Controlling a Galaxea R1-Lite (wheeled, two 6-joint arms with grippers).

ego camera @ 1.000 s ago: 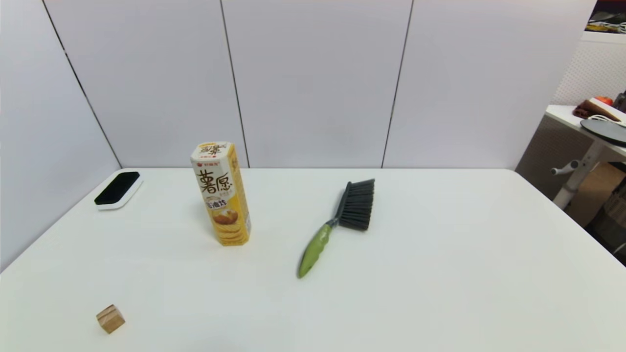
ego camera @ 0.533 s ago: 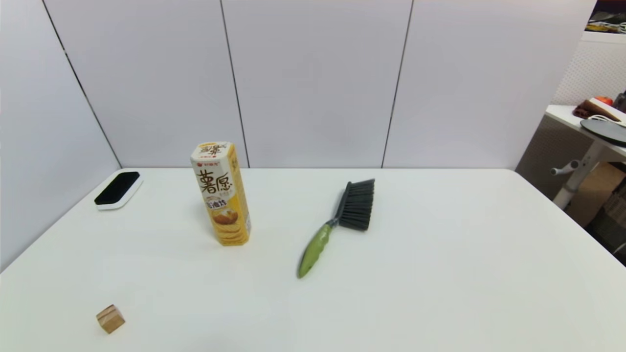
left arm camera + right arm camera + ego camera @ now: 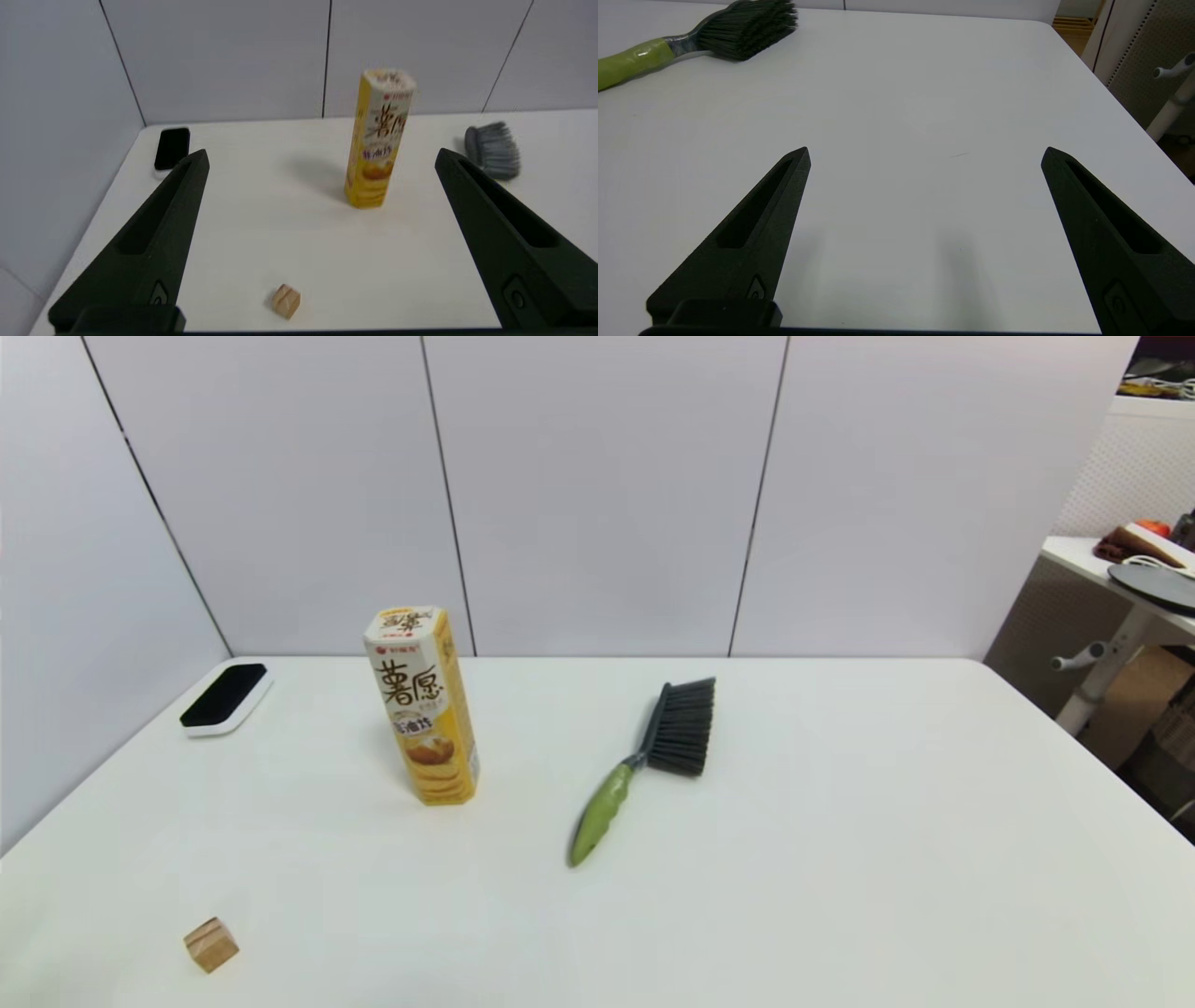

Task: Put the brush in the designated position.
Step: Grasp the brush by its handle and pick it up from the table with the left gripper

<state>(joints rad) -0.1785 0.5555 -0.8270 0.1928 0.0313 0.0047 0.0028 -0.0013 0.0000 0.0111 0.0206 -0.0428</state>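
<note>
**Brush flat on surface, both end effectors wide apart and holding nothing**

Brush (image 3: 644, 767) lies flat mid-surface (image 3: 840, 859), slightly right of centre in head view. Bristle block at the far end, fanning to the right; green handle angles toward the near-left. Nothing touches it.

Neither arm shows in head view. Right end effector (image 3: 924, 154): fingers (image 3: 752, 233) spread wide, nothing between them, hovering over bare surface at the near right. In its wrist view the brush (image 3: 691, 39) sits well ahead and off to the robot's left, well apart from the fingers, with only bare surface between them. Handle end runs out of that view.

Left end effector (image 3: 320, 156): fingers (image 3: 145, 242) also spread wide, nothing gripped, at the near left. Its wrist view shows only the bristle block (image 3: 493, 150), far off toward the robot's right; handle hidden behind the right-hand finger.

Other things:
- Yellow box (image 3: 422, 705), tall, upright, left of the brush and near it, not touching. In the left wrist view it stands between the fingers, farther off, to the left of the bristles.
- Wood cube (image 3: 211, 945), small, near-left corner area, well apart from the brush; close ahead of the left end effector (image 3: 286, 301).
- Eraser (image 3: 225, 698), black top on white base, far-left corner by the wall, well apart from everything.
- Second desk (image 3: 1120, 569) off to the right, beyond the surface edge, with clutter too small to tell.
</note>
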